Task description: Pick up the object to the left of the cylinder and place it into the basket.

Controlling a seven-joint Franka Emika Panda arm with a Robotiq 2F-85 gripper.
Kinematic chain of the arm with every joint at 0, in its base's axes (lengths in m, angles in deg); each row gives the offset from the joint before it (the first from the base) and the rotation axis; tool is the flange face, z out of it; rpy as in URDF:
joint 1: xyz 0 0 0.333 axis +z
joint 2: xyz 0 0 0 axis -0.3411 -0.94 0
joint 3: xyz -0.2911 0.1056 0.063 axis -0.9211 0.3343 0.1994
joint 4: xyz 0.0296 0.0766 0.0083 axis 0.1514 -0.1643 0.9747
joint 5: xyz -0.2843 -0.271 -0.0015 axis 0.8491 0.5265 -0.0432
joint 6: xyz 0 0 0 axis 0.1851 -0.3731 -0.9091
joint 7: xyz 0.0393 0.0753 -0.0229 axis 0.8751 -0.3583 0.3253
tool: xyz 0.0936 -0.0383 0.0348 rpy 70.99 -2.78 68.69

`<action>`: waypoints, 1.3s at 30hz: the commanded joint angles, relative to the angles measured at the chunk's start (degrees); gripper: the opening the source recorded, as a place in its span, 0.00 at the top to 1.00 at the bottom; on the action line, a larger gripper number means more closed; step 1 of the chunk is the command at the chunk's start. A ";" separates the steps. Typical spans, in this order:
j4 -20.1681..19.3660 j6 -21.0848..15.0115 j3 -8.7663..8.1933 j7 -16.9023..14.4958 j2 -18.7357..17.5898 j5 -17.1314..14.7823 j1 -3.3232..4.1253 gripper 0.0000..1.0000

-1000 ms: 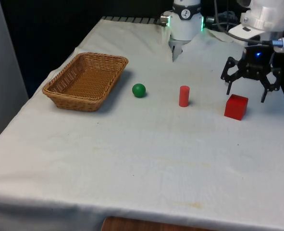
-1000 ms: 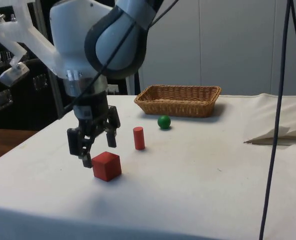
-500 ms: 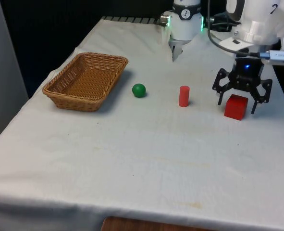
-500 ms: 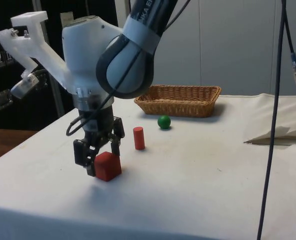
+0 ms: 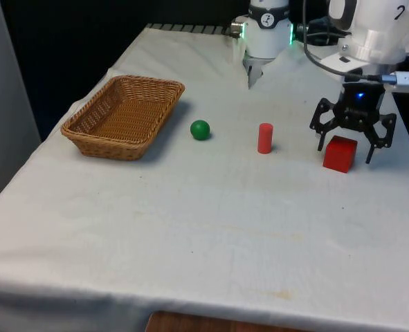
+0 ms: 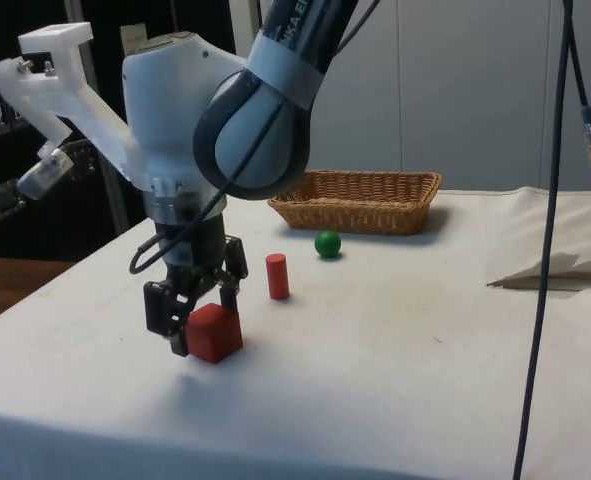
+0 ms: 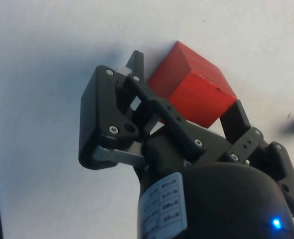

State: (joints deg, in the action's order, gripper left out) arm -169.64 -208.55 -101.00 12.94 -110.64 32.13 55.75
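Woven wicker basket [image 5: 123, 115], oblong, shallow, tan, near the tabletop's edge at the front view's left. Green ball [image 5: 200, 129], smooth, just beside the basket on the white cloth [image 5: 190, 228], between basket and cylinder. Red cylinder [image 5: 264, 137], short, upright, mid-table. Red cube [image 5: 340, 153], matte, sharp-edged, near the edge at the front view's right. Black gripper [image 5: 353, 142], angular linkage fingers spread wide, straddling the cube from above; whether the fingertips touch the cube cannot be told. White arm [image 6: 205, 130], rounded glossy shell, blocks part of the basket in the side view. The wrist view shows the cube [image 7: 191, 91] between the fingers [image 7: 134, 64], one corner covered.
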 commanded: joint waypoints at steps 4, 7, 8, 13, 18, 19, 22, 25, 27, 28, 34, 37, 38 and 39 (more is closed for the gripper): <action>0.06 0.00 0.06 0.23 0.00 0.00 0.11 0.00; 0.29 -0.23 -0.34 1.15 -0.29 0.34 0.69 0.00; 0.34 -0.17 -0.34 1.32 -0.34 0.40 0.80 0.00; 0.69 0.06 0.57 3.50 -0.23 2.52 0.63 0.02; 1.38 0.46 0.57 7.16 -0.63 5.79 1.09 0.55; 1.43 0.46 0.57 7.39 -0.63 6.02 1.09 0.65; 1.55 0.52 0.69 7.91 -0.69 6.53 1.09 0.95; 1.60 0.57 0.74 8.08 -0.69 6.70 1.09 0.98; 1.60 0.63 0.74 8.14 -0.69 6.70 1.09 0.98; 1.60 0.63 0.74 8.14 -0.69 6.76 1.09 0.98; 1.09 1.09 0.29 7.85 0.52 6.82 0.80 0.98; 0.80 2.06 -0.34 7.68 1.55 6.99 0.80 0.98; 1.32 1.72 -0.06 7.56 0.74 6.65 0.63 0.98; 0.74 2.52 -0.57 7.62 1.89 7.05 0.74 0.98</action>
State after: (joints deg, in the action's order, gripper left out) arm -168.49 -205.75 -101.41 20.39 -108.92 38.89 56.27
